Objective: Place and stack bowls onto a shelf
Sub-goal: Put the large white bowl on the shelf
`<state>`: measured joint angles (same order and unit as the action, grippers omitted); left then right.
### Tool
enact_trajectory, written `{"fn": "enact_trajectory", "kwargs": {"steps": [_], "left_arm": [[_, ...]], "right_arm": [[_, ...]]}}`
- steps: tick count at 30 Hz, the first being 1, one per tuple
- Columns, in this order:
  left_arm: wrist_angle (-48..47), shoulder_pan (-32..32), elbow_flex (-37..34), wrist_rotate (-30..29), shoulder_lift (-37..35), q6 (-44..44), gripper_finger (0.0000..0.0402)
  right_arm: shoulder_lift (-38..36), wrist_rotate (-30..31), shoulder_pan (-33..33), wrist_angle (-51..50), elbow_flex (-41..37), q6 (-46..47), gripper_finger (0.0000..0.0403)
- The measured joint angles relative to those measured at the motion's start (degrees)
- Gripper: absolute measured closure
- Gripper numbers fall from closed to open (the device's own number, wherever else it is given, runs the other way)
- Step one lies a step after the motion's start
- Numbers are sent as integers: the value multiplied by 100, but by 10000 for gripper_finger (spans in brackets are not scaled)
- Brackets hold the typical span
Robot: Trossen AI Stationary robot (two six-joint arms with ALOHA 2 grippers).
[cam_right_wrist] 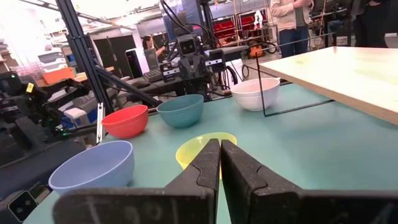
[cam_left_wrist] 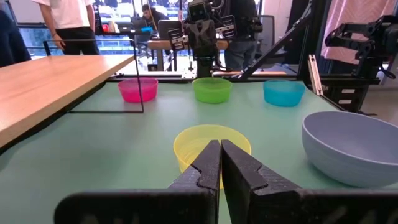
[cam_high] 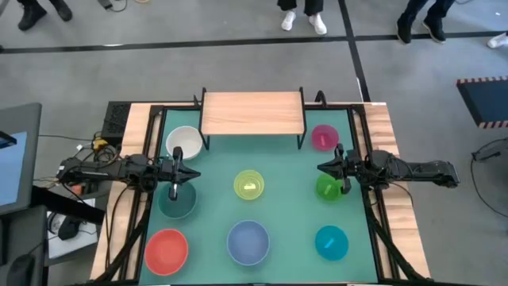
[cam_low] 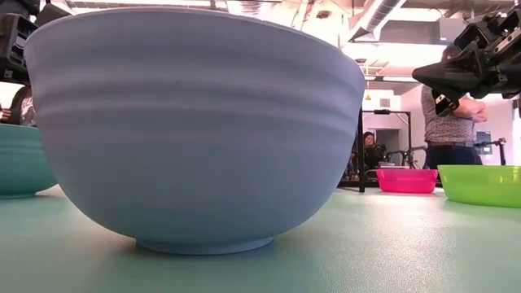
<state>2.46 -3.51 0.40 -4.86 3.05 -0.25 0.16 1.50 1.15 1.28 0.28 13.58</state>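
Green work table, wooden shelf bare at far edge. Eight bowls all on table, none stacked: white bowl and pink bowl nearest shelf, yellow bowl centre, teal bowl left, green bowl right, red bowl, periwinkle bowl, cyan bowl along near edge. Left gripper between white and teal, fingers pressed together, holding nothing. Right gripper between pink and green, fingers closed, empty.

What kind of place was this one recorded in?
Most likely a robotics lab or workshop. People stand around beyond the green work table, tape lines mark the grey floor, and desks with equipment fill the background.
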Motion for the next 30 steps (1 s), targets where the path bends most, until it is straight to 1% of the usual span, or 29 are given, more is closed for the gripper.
{"fn": "enact_trajectory", "kwargs": {"steps": [4, 8, 10, 14, 17, 23, 25, 27, 30], "left_arm": [[0, 0, 0, -12, 0, 0, 401], [90, 0, 0, -497, 0, 109, 401], [154, 0, -2, -734, 0, 2, 401], [379, 0, -2, -1032, 0, -671, 401], [488, 0, -2, -1123, 0, -1335, 401], [507, 2, -2, -1252, 0, -2082, 401], [565, 0, -1, -1379, 0, -2270, 401], [662, 0, -2, -1510, -6, -2675, 401], [756, 2, -2, -1783, -4, -3218, 401]], "right_arm": [[1, 0, 2, 2, 0, 0, 360], [1, -1, 0, 1, 0, 0, 360], [0, 0, 1, 1, 1, -1, 360], [1, -2, 10, 1, 1, -1, 360], [-1, 0, 13, 2, -1, 0, 360], [1, 20, 13, 292, 1, -2, 360], [0, 20, 13, 442, 1, 9, 360], [1, 20, 2, 553, 1, 189, 360], [1, 152, 2, 622, -1, 771, 360]]}}
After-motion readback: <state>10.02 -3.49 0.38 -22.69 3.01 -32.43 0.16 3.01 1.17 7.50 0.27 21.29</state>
